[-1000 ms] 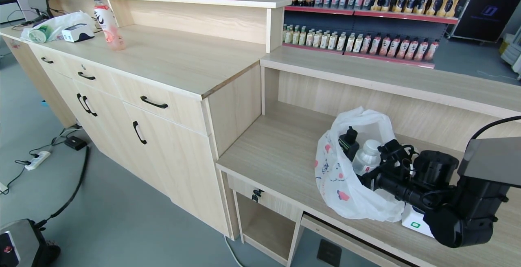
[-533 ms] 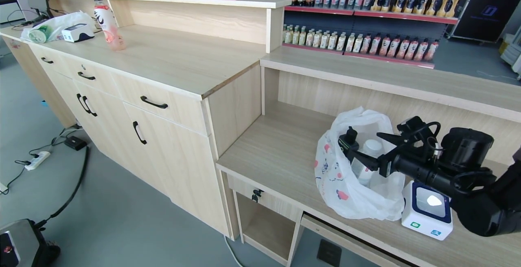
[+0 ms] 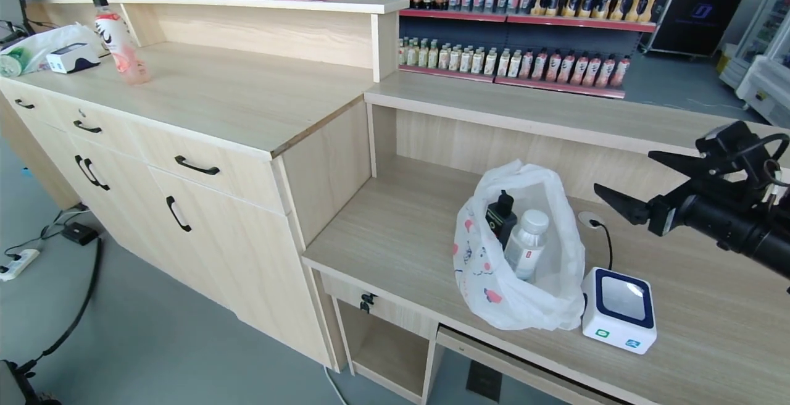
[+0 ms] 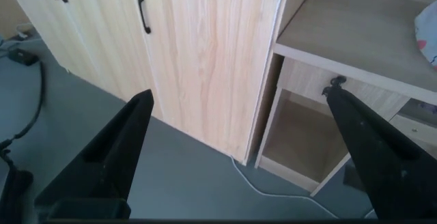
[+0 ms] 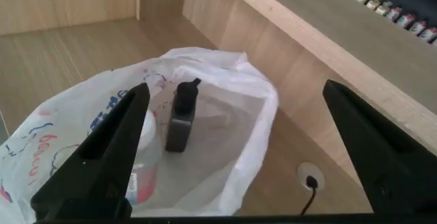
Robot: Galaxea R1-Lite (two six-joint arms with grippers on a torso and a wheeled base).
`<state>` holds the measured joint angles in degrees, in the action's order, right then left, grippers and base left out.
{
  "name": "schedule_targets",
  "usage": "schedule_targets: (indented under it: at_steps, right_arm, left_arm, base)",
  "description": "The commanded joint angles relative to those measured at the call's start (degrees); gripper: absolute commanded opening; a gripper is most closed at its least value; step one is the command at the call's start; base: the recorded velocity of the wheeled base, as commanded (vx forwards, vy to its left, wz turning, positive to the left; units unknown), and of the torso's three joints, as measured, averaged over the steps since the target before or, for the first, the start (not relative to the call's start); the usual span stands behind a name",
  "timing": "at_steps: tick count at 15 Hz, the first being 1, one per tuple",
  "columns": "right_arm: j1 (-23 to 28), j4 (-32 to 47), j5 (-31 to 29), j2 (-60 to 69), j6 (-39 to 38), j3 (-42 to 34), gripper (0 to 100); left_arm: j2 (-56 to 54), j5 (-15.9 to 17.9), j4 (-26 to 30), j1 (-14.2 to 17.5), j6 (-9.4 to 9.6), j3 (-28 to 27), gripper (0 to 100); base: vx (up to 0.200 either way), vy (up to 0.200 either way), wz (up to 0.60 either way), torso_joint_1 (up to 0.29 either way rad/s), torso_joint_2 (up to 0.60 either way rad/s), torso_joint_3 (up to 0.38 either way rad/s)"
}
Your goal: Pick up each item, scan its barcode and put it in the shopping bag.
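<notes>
The white shopping bag (image 3: 494, 281) stands open on the low desk, and the right wrist view looks down into the bag (image 5: 239, 87). Inside it are a dark bottle (image 3: 500, 217) (image 5: 181, 118) and a clear bottle with a white cap (image 3: 524, 241) (image 5: 140, 176). My right gripper (image 3: 626, 176) (image 5: 232, 149) hangs open and empty, above and to the right of the bag. A white barcode scanner (image 3: 619, 309) sits beside the bag. My left gripper (image 4: 239, 162) is open over the floor in front of the cabinet (image 4: 218, 53). A pink drink bottle (image 3: 117, 41) stands on the far high counter.
A cable port with a black cord (image 3: 592, 223) lies behind the scanner. On the far counter's left end are another bag (image 3: 37, 50) and a small box (image 3: 73, 58). Drink shelves (image 3: 512, 59) run behind the desk. The desk has free room left of the bag.
My right gripper has left the clear bottle in the bag and drawn up and to the right. The head camera has shifted, so the whole scene sits further left.
</notes>
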<state>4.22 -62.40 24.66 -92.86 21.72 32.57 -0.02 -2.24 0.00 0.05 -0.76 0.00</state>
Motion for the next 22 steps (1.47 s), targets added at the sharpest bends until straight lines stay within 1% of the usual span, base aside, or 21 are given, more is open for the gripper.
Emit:
schedule_targets:
  at_steps: [1,2,3,4,5,7,8,10,11,12,14,16,17,18,19,21,22]
  right_arm:
    - [4.31,10.37,-2.43,10.77,-0.01,5.40,100]
    - [5.80,19.78,-5.85,13.93,-0.98,8.12,100]
    - [6.68,24.52,-7.44,15.51,-2.04,9.53,100]
    - [9.05,34.63,-10.07,18.76,-4.23,13.04,100]
    - [10.20,40.96,-10.95,21.22,-5.38,14.98,100]
    - [12.31,47.99,-11.04,26.15,-6.17,15.50,100]
    - [12.39,51.24,-11.04,30.63,-6.61,13.48,100]
    - [12.31,54.93,-11.13,37.75,-6.61,8.38,100]
    - [11.60,54.76,-11.21,41.35,-6.43,4.25,100]
    - [10.55,54.14,-10.95,45.13,-6.87,-1.46,100]
    - [9.76,48.96,-11.13,52.95,-9.51,-15.43,100]
    - [8.09,41.40,-11.21,63.94,-10.74,-32.57,100]
    - [6.15,49.66,-12.27,70.97,-11.97,-32.57,100]
    - [5.54,60.21,-16.84,77.56,-12.93,-32.57,100]
    - [3.96,60.38,-20.18,82.31,-14.78,-32.57,100]
    - [1.23,59.85,-20.71,87.67,-16.19,-32.57,100]
    - [0.79,60.47,-21.32,87.32,-16.63,-32.57,100]
  left_arm:
    - [0.02,0.05,0.00,0.04,-0.04,0.00,100]
    - [0.02,0.05,0.00,0.04,-0.04,0.00,100]
    - [0.02,-0.04,0.00,0.04,-0.04,0.00,100]
    - [0.02,0.05,0.00,0.04,-0.04,0.00,100]
    - [0.02,0.05,0.00,0.04,-0.04,0.00,100]
    - [0.02,0.05,0.00,0.04,-0.04,0.00,100]
    - [0.02,-0.04,0.00,0.04,-0.04,0.00,100]
    - [0.02,-0.04,0.00,0.04,-0.04,0.00,100]
    - [0.02,0.05,0.00,0.04,-0.04,0.00,100]
    - [0.02,-0.04,0.00,0.04,-0.04,0.00,100]
    - [0.02,0.05,0.00,0.04,-0.04,0.00,100]
    - [0.02,0.05,0.00,0.04,-0.04,0.00,100]
    - [0.02,-0.04,0.00,0.04,-0.04,0.00,100]
    - [0.02,0.05,0.00,0.04,-0.04,0.00,100]
    - [0.02,-0.04,0.00,0.04,-0.04,0.00,100]
    - [0.02,0.05,0.00,0.04,-0.04,0.00,100]
    - [0.02,0.05,0.00,0.04,-0.04,0.00,100]
  base:
    - [0.000,0.000,-0.60,0.002,0.00,0.002]
    - [0.000,0.000,-0.60,0.002,0.00,0.002]
    - [0.000,0.000,-0.60,-0.002,0.00,0.002]
    - [0.000,0.000,-0.60,0.007,0.00,0.007]
    - [0.000,0.000,-0.60,-0.002,0.01,0.007]
    - [0.000,0.000,-0.60,0.005,0.00,0.000]
    - [0.000,0.000,-0.60,0.002,0.00,0.007]
    - [0.000,0.000,-0.60,0.002,0.00,0.002]
    - [0.000,0.000,-0.60,-0.002,-0.01,-0.002]
    - [0.000,0.000,-0.60,0.002,0.00,0.002]
    - [0.000,0.000,0.00,0.000,0.00,0.000]
    - [0.000,0.000,0.00,0.000,0.00,0.000]
    - [0.000,0.000,0.00,0.000,0.00,0.000]
    - [0.000,0.000,0.00,0.000,0.00,0.000]
    - [0.000,0.000,0.00,0.000,0.00,0.000]
    - [0.000,0.000,0.00,0.000,0.00,0.000]
    - [0.000,0.000,0.00,0.000,0.00,0.000]
